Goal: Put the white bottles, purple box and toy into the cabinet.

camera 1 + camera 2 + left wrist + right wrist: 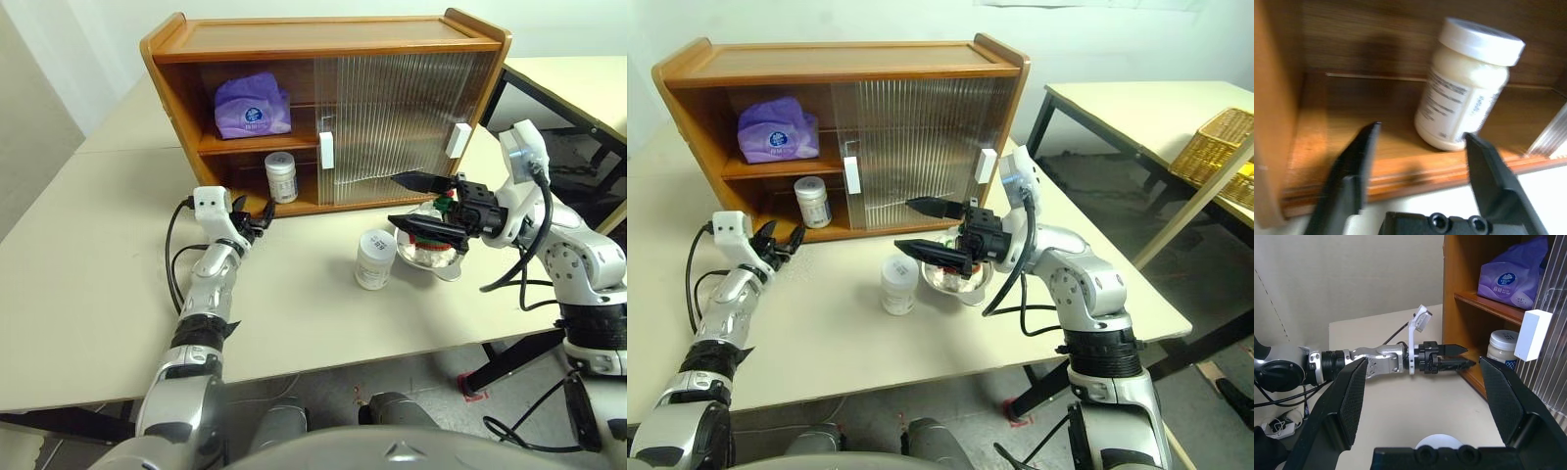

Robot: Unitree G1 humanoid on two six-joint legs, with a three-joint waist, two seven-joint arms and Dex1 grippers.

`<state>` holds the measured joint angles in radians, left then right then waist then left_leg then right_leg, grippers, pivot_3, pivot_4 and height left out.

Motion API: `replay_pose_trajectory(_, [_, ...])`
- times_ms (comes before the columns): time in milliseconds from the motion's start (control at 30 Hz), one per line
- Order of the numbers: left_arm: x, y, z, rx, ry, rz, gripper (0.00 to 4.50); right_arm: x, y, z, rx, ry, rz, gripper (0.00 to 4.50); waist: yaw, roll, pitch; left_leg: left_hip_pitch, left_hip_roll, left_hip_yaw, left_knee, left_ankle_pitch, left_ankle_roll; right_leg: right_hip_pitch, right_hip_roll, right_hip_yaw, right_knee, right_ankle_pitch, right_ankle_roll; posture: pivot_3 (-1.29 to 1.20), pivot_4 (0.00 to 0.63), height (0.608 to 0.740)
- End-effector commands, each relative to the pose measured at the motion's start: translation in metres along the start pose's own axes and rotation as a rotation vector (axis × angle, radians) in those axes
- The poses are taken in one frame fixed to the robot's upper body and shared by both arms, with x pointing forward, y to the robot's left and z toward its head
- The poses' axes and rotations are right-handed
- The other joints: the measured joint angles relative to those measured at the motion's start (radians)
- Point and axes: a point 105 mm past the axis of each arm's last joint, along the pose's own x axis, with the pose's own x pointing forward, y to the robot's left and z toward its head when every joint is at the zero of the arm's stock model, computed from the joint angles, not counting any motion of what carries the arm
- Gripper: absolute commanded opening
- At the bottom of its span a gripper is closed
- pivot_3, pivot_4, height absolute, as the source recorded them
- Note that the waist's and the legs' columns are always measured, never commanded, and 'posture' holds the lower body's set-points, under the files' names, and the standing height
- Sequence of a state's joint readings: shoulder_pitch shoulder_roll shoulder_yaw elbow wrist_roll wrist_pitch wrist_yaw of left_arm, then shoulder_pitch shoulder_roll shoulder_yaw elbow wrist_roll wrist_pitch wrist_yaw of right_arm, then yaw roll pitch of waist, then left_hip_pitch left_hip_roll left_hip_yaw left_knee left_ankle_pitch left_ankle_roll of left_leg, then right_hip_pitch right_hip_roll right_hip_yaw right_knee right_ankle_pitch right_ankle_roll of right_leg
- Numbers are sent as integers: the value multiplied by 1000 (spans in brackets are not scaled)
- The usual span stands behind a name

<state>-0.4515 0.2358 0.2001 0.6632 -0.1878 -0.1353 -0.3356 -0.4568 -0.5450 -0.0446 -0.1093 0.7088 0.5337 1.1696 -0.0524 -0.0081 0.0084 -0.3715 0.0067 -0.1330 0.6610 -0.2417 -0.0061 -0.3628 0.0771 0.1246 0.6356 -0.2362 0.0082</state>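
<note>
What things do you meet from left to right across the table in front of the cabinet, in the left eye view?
Left gripper → white bottle on the table → bowl with the toy in it, under the right gripper.

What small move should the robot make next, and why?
Probably the left gripper, jaws open, should move a little further in to the white bottle in the cabinet: the bottle is right ahead between its jaws.
</note>
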Motion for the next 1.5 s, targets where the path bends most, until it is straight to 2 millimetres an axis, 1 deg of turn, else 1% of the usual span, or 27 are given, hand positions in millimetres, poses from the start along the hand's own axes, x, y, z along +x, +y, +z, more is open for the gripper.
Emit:
replay_pose_trajectory(33, [7, -1, 10, 13, -7, 5, 2001, 4, 1, 2, -7, 4, 16, 4500, 0, 0, 0, 0, 0, 0, 0, 0, 0, 0, 0, 0, 0, 0, 0, -85, 0, 740])
replay_pose_trajectory(67, [9, -1, 10, 15, -5, 9, 1700, 4, 1, 2, -8, 5, 16, 4500, 0, 0, 0, 0, 0, 0, 0, 0, 0, 0, 0, 0, 0, 0, 0, -85, 0, 740])
replay_pose_trajectory(200, [17, -3, 12, 14, 3, 22, 254, 4, 0, 3, -11, 5, 13, 4500, 1, 0, 0, 0, 0, 0, 0, 0, 0, 0, -1, 0, 0, 0, 0, -88, 0, 740])
replay_pose_trajectory(233, [20, -4, 13, 17, 4, 28, 40, 4, 0, 4, -12, 5, 12, 4500, 1, 0, 0, 0, 0, 0, 0, 0, 0, 0, -1, 0, 0, 0, 0, -88, 0, 740])
replay_pose_trajectory(400, [31, -2, 14, 22, 19, 75, 40, 4, 1, 6, -14, 6, 9, 4500, 1, 0, 0, 0, 0, 0, 0, 0, 0, 0, -1, 1, 0, 0, 0, -97, 0, 740])
replay_pose_trajectory(567, [40, -4, 7, 36, 66, 94, 40, 3, 1, 8, -19, 9, 0, 4500, 1, 0, 0, 0, 0, 0, 0, 0, 0, 0, -1, 1, 0, 0, 0, -104, 0, 740])
replay_pose_trajectory(767, [47, -16, 4, 44, 101, 60, 40, 3, 1, 10, -23, 12, -8, 4500, -1, 0, 0, 0, 0, 0, 0, -1, 1, 0, -2, 1, -2, 0, 0, -124, 0, 740])
replay_pose_trajectory(967, [53, -28, 6, 47, 106, 20, 40, 1, 1, 10, -24, 14, -17, 4500, -3, 0, 0, -1, -1, 0, 0, -1, 1, 1, -2, 1, -2, 0, 1, -133, 0, 740])
replay_pose_trajectory(1100, [55, -33, 8, 48, 107, 3, 40, 0, 1, 10, -25, 15, -22, 4500, -5, 0, 0, -1, -1, 0, 0, -1, 2, 1, -2, 1, -3, 0, 2, -133, 0, 740])
replay_pose_trajectory(1333, [59, -48, 8, 53, 114, -40, 40, -3, 2, 8, -29, 17, -35, 4500, -6, 0, 0, -1, -1, 0, 1, -1, 2, 1, -2, 1, -3, -1, 3, -133, 0, 740])
replay_pose_trajectory(1367, [60, -49, 8, 53, 115, -42, 40, -4, 1, 8, -29, 18, -37, 4500, -7, 0, 0, -1, -1, 0, 1, -2, 2, 1, -2, 1, -3, -1, 3, -163, 0, 740])
replay_pose_trajectory(1500, [62, -54, 8, 55, 121, -57, 40, -6, 2, 8, -30, 20, -44, 4500, -16, 0, 0, -1, -1, 1, 1, -2, 4, 1, -2, 1, -3, -1, 4, -163, 0, 740])
